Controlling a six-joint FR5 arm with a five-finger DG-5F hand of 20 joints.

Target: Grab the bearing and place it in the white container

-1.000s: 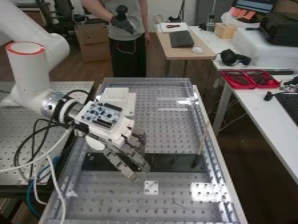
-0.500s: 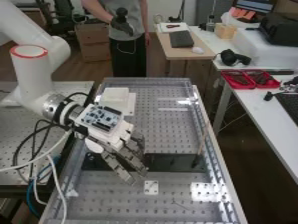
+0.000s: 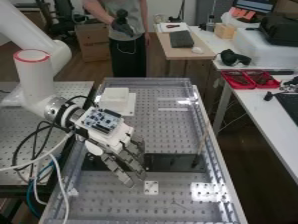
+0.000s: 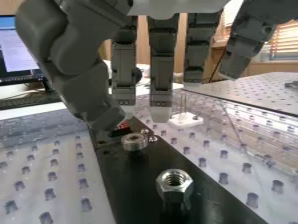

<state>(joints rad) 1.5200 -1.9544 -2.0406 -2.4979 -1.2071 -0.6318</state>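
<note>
Nearest in my wrist view, a silver hex nut (image 4: 174,184) stands on a long black plate (image 4: 126,180), the silver ring-shaped bearing (image 4: 134,143) just beyond. My robot hand (image 3: 117,139) hangs open over the perforated grey bench (image 3: 166,134); farther back, a white square container (image 3: 115,97), then a brown cardboard box (image 3: 92,42).

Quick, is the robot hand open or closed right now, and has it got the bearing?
Hand: open, fingers straight, holding nothing; the bearing is over the black strip.
</note>
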